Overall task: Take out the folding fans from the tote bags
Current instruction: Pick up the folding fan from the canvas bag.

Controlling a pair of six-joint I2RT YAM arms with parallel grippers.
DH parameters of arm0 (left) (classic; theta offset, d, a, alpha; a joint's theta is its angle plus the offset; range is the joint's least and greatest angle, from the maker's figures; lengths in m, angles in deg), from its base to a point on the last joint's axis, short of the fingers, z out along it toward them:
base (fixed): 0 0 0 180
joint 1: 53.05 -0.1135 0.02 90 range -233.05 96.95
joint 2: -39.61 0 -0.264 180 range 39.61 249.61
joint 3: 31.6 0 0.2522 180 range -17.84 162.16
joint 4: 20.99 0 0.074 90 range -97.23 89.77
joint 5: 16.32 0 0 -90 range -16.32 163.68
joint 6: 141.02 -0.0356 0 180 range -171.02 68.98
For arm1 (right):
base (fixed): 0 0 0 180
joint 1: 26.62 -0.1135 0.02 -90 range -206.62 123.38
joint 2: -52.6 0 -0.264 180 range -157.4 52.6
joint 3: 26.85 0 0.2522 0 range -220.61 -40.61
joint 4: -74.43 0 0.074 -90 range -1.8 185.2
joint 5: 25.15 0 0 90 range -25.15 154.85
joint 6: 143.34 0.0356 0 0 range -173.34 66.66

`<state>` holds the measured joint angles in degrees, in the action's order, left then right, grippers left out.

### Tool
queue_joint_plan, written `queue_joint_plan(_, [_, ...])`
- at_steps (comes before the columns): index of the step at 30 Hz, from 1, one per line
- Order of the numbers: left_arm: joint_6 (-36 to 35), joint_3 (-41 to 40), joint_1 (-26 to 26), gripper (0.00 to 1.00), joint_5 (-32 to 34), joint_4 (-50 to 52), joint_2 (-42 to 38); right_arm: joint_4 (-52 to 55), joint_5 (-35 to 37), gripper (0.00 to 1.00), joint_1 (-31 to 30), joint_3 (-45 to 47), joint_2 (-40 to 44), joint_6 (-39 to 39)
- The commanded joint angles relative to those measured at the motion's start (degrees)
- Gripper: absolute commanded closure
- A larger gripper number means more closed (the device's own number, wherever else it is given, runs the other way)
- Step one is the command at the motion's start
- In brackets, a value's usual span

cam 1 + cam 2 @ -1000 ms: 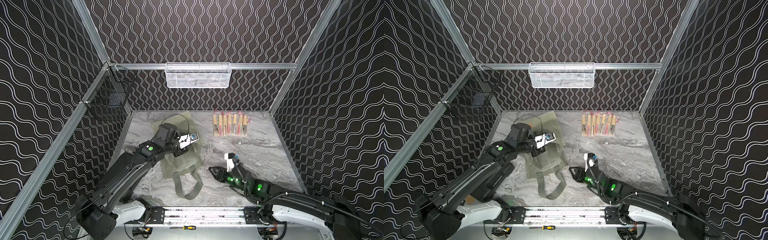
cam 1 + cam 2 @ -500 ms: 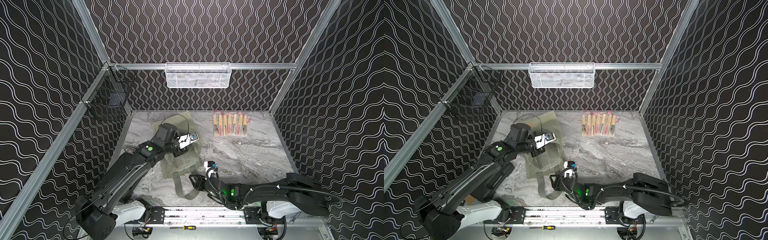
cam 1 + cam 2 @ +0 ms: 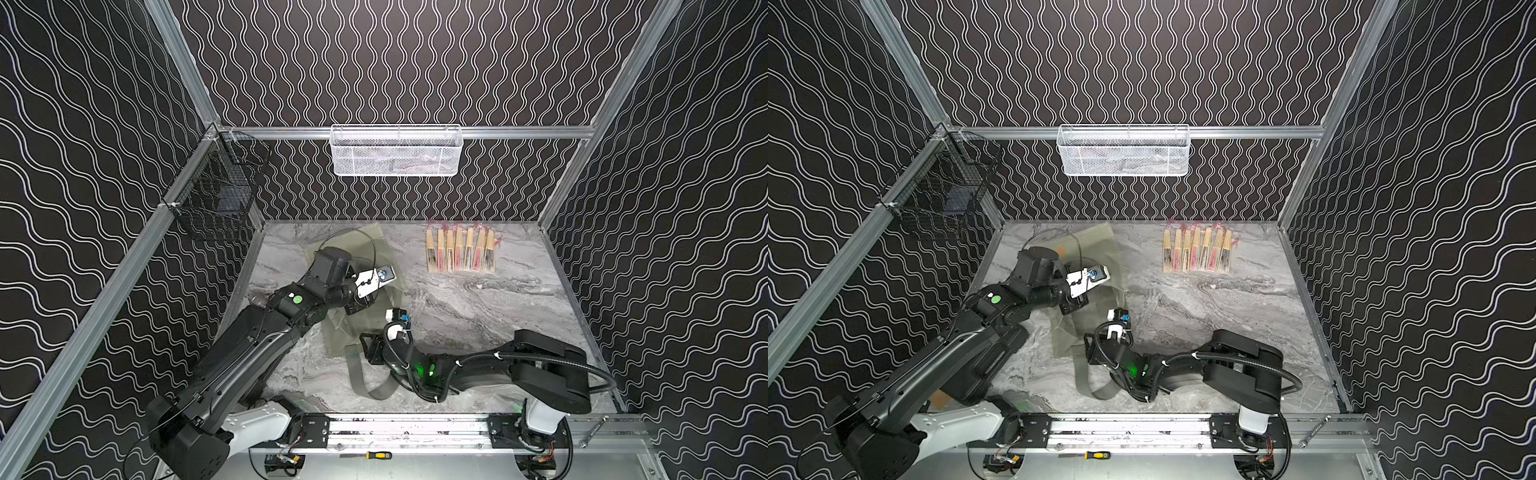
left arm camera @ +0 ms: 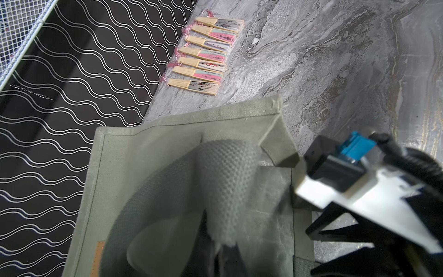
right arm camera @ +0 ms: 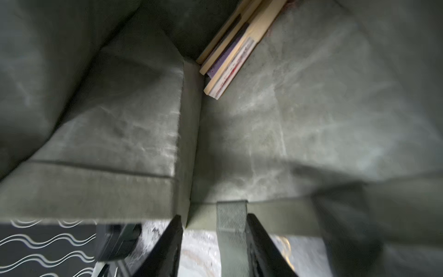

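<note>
Orange patch on tote bag: any lettering too blurred for you to read. Tote bag lies left of centre on marble table, soft grey-green, partly hidden under both arms. Left gripper pinched tight on upper handle strap; you get only blurred fingertips in left wrist view. Right gripper at bag mouth, jaws part-spread, strap between them, unclamped. Folding fans: seven in row, far right, light wood, pink or dark-patterned. More fans deep inside bag, ends cut off.
</note>
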<state>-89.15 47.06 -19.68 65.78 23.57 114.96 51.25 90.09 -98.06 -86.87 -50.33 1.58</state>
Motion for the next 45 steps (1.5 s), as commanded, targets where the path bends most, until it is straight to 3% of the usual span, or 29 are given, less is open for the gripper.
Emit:
queue_joint_plan(1, [-0.8,0.5,0.0,1.0,-0.7,-2.0,-0.1,-3.7,-2.3,0.55,1.9,-2.0,-2.3,-5.1])
queue_joint_plan(8, [-0.7,0.6,0.0,1.0,-0.3,-2.0,-0.3,-9.1,-8.5,0.55,7.4,-4.3,-10.5,-8.0])
queue_joint_plan(17, [-0.7,0.7,0.0,1.0,-0.6,-2.0,0.0,-1.7,-8.4,0.49,10.4,-17.0,-16.8,-4.5])
queue_joint_plan(32, [-0.6,0.8,0.0,1.0,-0.7,-1.9,-0.2,2.0,-7.9,0.47,16.1,-32.9,-28.8,8.8])
queue_joint_plan(39, [-0.6,0.9,0.0,1.0,-0.8,-1.8,-0.2,3.7,-10.4,0.47,19.1,-37.1,-33.4,19.7])
queue_joint_plan(45, [-0.7,0.9,0.0,1.0,-1.0,-1.7,-0.3,1.6,-12.9,0.47,20.5,-42.7,-37.3,19.3])
